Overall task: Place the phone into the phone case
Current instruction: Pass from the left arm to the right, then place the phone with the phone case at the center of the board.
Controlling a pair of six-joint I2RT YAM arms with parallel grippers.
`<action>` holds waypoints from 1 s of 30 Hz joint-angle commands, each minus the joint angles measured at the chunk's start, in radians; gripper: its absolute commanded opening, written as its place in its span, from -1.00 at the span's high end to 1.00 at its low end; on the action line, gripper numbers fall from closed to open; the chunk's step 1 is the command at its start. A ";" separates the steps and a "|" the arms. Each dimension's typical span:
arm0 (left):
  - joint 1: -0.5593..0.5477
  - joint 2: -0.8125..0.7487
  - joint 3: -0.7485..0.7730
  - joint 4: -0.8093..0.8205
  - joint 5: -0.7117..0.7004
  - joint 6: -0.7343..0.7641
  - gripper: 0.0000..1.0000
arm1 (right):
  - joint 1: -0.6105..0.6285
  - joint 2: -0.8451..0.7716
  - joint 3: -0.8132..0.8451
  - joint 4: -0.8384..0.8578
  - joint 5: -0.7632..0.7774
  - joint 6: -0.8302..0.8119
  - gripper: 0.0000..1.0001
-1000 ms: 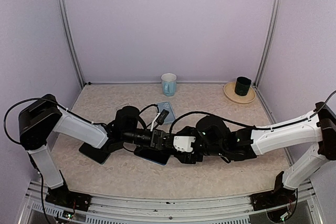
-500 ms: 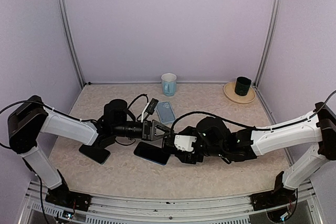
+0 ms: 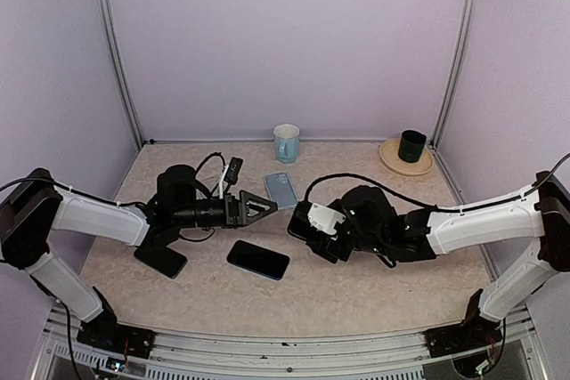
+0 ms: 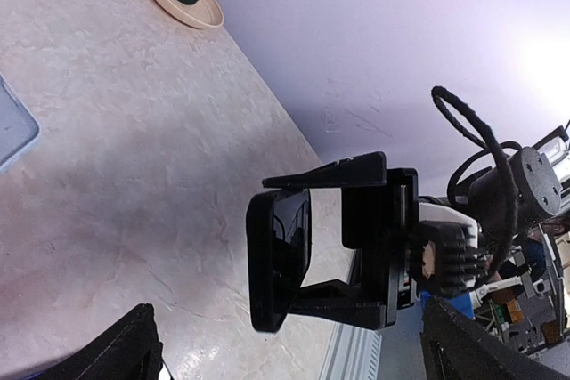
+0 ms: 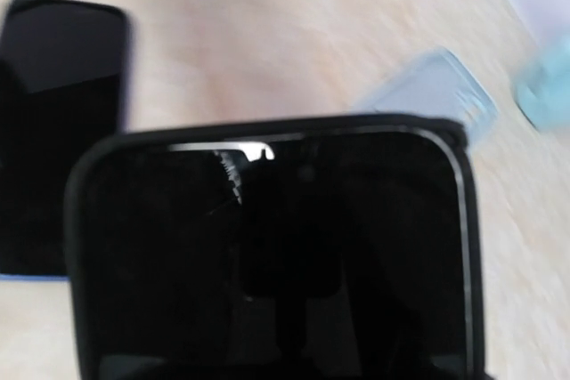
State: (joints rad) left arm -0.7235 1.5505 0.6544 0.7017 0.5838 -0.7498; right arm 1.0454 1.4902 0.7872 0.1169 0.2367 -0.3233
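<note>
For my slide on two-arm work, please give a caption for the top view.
Left gripper open, right gripper gripping a black phone-like slab, second phone lying flat on the table.

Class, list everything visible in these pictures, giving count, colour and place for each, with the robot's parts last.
light blue ceramic mug: one, light blue, far edge, centre
dark cylindrical cup: one, dark, standing on the plate
beige round plate: one, beige, far right corner
pale blue translucent phone case: one, pale blue, flat, mid-table
black phone with blue edge: one, black, flat, near centre
black flat slab: one, black, beneath left arm
black-rimmed glossy phone: one, black, held in right tool
left tool: one, black, open, empty
right tool: one, black and white, gripping
</note>
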 commanded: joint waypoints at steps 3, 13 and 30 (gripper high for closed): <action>0.012 -0.056 -0.048 -0.004 -0.127 0.009 -0.98 | -0.064 -0.009 0.069 0.007 0.088 0.158 -0.37; 0.012 -0.074 -0.084 0.018 -0.178 -0.003 -0.98 | -0.149 0.133 0.214 -0.148 0.219 0.395 -0.41; 0.004 -0.055 -0.115 0.059 -0.180 -0.029 -0.98 | -0.383 0.248 0.247 -0.194 0.153 0.692 -0.43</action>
State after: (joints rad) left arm -0.7185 1.4967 0.5488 0.7189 0.4103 -0.7696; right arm 0.7151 1.7195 1.0161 -0.0826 0.4015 0.2676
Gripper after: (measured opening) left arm 0.989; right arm 0.791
